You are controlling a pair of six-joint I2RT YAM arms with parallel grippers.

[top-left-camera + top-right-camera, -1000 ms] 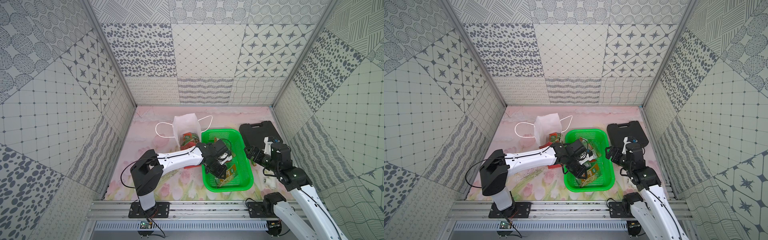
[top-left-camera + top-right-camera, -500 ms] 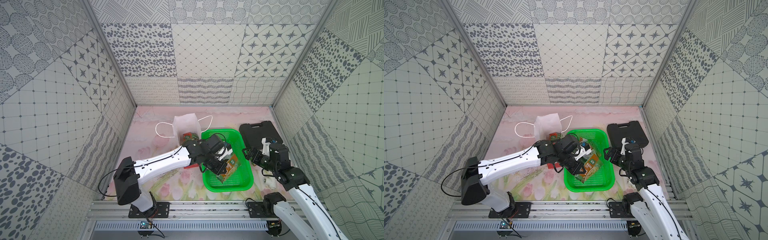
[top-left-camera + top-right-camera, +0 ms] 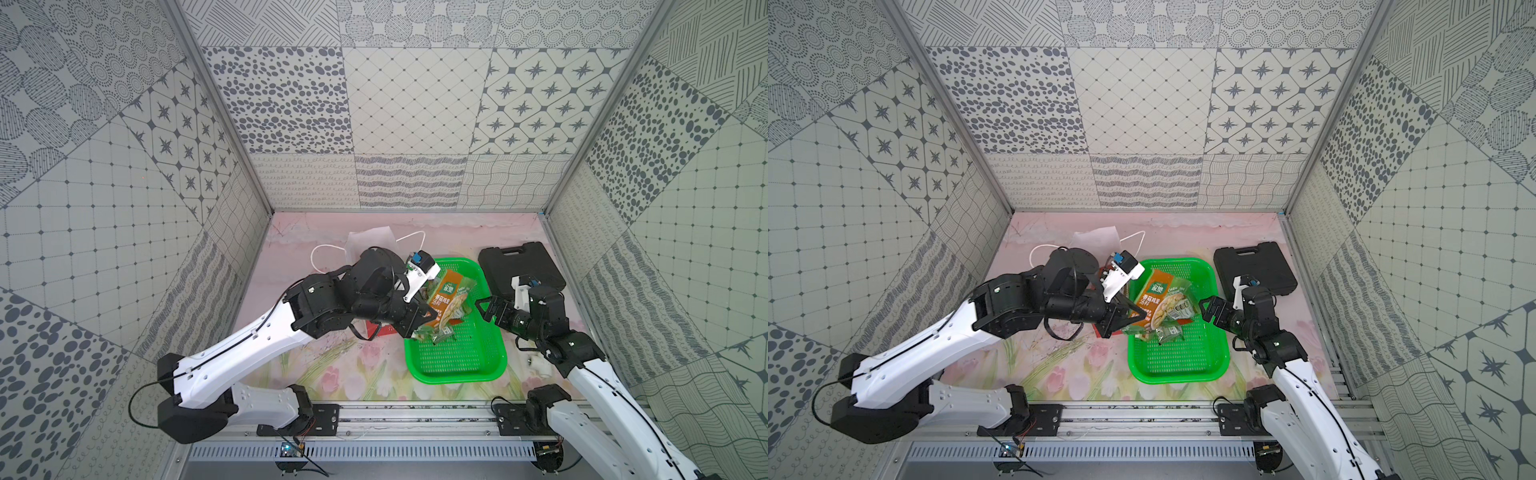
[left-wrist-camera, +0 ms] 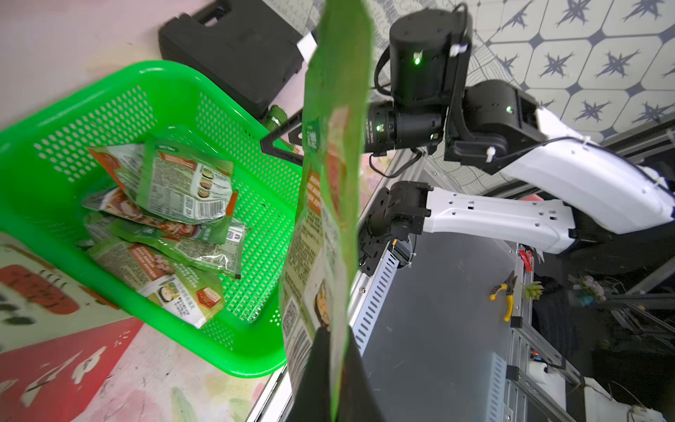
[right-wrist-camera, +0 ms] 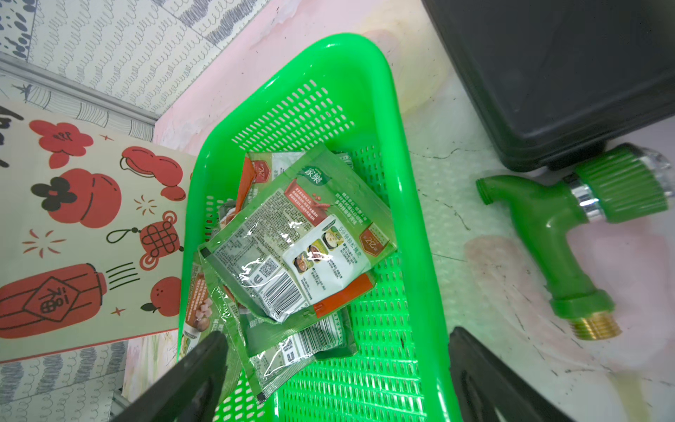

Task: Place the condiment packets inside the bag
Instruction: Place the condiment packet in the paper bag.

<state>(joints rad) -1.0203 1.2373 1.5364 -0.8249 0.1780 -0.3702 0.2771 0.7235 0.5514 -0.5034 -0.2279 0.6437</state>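
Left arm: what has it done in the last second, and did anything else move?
The left gripper shut on a large green-and-orange condiment packet and lifted it up from the green plastic mesh basket. The right gripper stayed open beside the basket; the white-and-red paper bag and black plastic case did not move.

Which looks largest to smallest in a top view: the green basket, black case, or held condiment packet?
green basket
black case
held condiment packet, which is nearer the camera yet clearly smallest

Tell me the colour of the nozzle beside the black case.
Green nozzle, brass thread; right wrist view shows it best.
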